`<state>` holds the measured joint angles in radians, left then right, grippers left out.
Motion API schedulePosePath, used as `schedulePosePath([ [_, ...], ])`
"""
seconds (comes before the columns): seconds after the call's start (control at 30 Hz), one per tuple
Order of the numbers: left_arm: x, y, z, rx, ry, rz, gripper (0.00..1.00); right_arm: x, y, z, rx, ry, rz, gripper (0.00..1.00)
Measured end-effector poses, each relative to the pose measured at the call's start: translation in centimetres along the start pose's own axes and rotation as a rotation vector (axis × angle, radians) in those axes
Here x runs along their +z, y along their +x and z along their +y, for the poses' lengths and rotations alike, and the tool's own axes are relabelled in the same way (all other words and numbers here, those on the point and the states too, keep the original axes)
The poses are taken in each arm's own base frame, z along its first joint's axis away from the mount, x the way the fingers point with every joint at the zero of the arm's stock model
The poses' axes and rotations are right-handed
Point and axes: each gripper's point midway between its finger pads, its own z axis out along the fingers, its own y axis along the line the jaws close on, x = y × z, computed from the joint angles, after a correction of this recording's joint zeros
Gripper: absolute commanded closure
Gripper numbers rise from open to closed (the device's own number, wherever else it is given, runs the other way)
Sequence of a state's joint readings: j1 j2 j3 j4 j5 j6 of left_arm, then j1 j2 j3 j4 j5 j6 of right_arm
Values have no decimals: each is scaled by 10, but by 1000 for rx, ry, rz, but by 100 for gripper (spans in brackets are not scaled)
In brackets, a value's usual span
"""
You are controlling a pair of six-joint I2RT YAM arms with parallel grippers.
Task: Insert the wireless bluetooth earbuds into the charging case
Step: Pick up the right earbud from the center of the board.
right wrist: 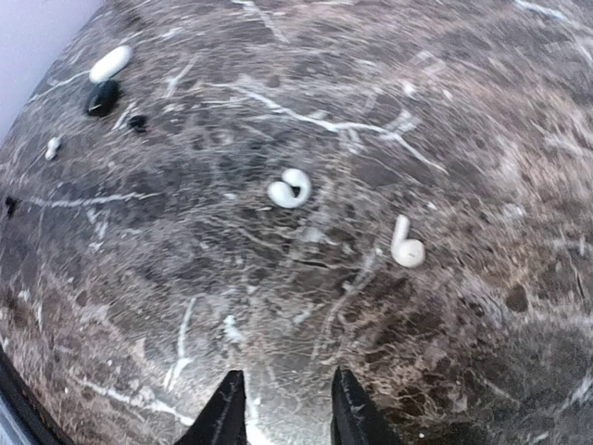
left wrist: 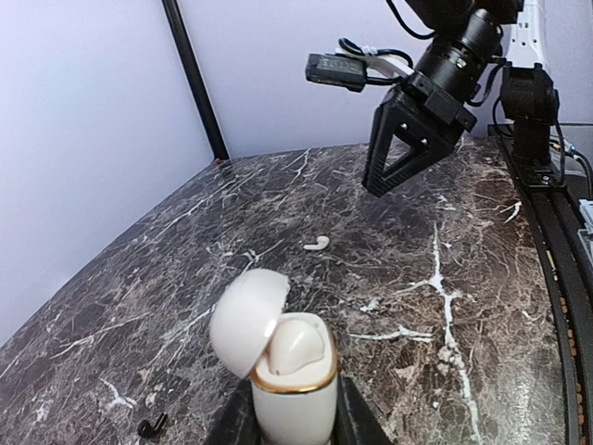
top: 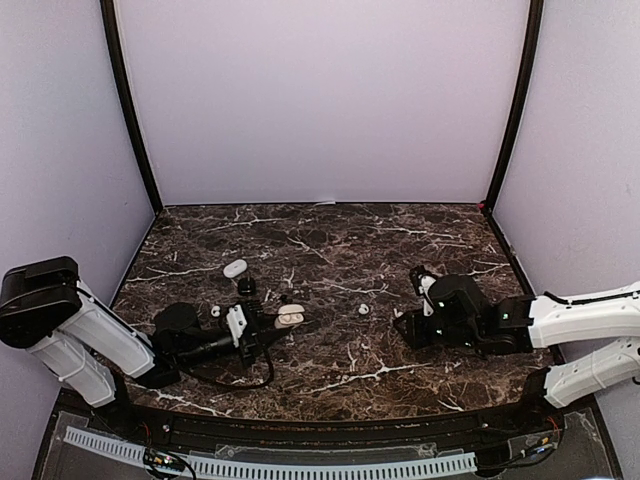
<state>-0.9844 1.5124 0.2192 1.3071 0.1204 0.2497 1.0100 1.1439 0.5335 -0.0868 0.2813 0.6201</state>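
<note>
Left gripper [left wrist: 295,428] is clamped on the white case [left wrist: 292,389], lid [left wrist: 246,320] flipped open, and what looks like one earbud [left wrist: 298,348] sits inside it. Out on the marble table [right wrist: 482,111] two more lie loose and near each other, a curled earbud [right wrist: 290,188] and a stemmed earbud [right wrist: 406,246], both a little ahead of the right gripper [right wrist: 283,413], which hangs low over the stone with its jaws slightly apart and nothing between them. Way off at the far side, a second white case [right wrist: 109,63] sits just beside a black case [right wrist: 102,95]
</note>
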Motion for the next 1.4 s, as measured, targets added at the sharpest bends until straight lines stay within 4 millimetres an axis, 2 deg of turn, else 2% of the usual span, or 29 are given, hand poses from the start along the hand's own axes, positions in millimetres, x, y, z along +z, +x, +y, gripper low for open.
schedulePosePath([
  [0.1,2,0,3,-10,-16,7,87,8,14,-27,74,84,9,53],
  [0.2,1,2,5,-19,-28,17,87,16,26,-47,127,161,21,53],
  [0.4,1,2,5,-27,-29,18,87,32,35,-67,167,245,41,54],
  [0.63,1,1,6,-27,-29,14,87,57,28,-68,112,207,79,54],
  [0.87,1,1,5,-27,-24,16,87,64,10,-68,81,92,23,54],
  [1.17,1,1,4,-27,-20,15,87,65,25,-77,33,41,-37,54],
  [1.4,1,1,2,-27,-10,13,87,69,25,-75,-32,51,-152,57],
])
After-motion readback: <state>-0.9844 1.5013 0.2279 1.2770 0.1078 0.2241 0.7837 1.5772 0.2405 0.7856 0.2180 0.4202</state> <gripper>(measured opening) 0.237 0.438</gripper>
